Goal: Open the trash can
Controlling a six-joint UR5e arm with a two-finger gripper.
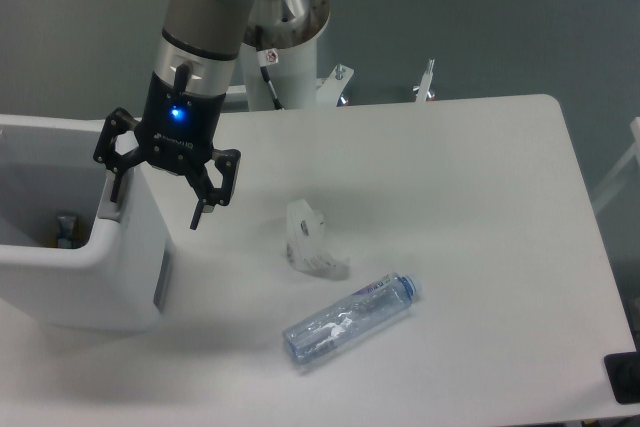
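Bin: trash can (75, 267) sits at table's left edge, interior visible from above, so lid appears already up.
Claw: gripper (160, 197) spread wide, holding nothing, straddling bin's right wall.
Technique: judged best to lift straight up, avoiding the rim.
Nearby: bottle (350, 319) lies well clear.

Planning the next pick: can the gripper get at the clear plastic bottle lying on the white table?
Probably yes. The open gripper hangs at the white trash can's right edge; the clear plastic bottle lies apart on the white table, nothing covering it. A small white object sits beside that path.
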